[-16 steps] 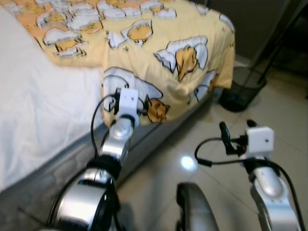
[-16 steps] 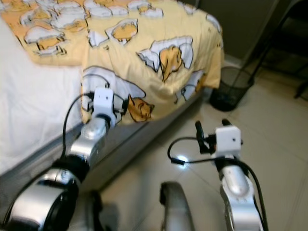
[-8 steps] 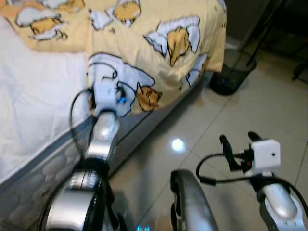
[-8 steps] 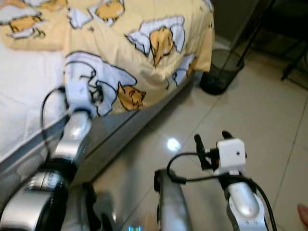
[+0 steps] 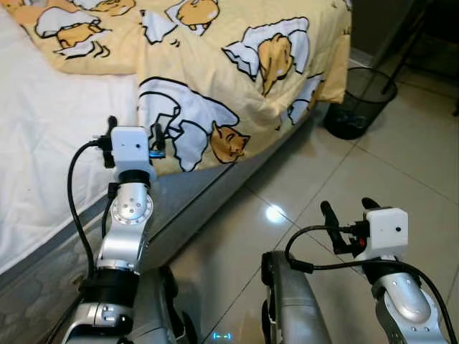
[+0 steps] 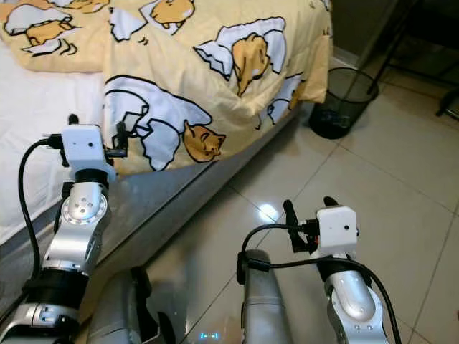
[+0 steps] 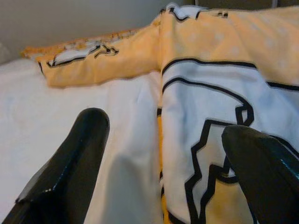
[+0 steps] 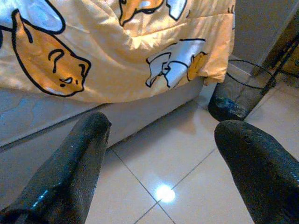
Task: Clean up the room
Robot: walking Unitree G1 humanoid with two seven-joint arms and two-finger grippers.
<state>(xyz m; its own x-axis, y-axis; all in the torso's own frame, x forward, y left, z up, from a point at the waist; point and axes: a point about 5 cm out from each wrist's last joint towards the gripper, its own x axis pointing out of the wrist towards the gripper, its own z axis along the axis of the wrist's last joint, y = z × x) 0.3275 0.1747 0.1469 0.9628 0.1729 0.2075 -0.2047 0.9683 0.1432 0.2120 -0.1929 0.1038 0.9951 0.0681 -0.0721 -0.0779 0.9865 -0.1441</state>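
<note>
The yellow blanket [image 5: 237,64] with cartoon prints lies across the bed, its lower edge draping over the side of the grey mattress [image 5: 193,201] toward the tiled floor [image 5: 401,165]. From our head camera it fills the 12 o'clock sector, with the white sheet [image 5: 57,165] exposed at about 10 o'clock. One corner of the blanket hangs down at roughly 1 o'clock, just beside a black mesh wastebasket [image 5: 358,104] standing on the floor.

We hold our left gripper [image 7: 163,154] raised at about 10 o'clock, at the bed's edge, where the blanket's hem meets the white sheet. Its 2 fingers [image 7: 70,163] stand wide apart and grasp nothing; in the left wrist view, one finger sits over the sheet and the other over the printed blanket. Whether either finger touches the fabric we cannot tell.

We hold our right gripper [image 8: 163,163] at about 4 o'clock over the floor, well apart from the bed. Its fingers [image 8: 70,163] are likewise spread wide and empty. The right wrist view looks between them to the draped blanket edge, the mattress side, the wastebasket and a bright light reflection [image 8: 163,192] on the tiles.

Dark stand legs [image 5: 401,50] cross the far corner at about 2 o'clock.
</note>
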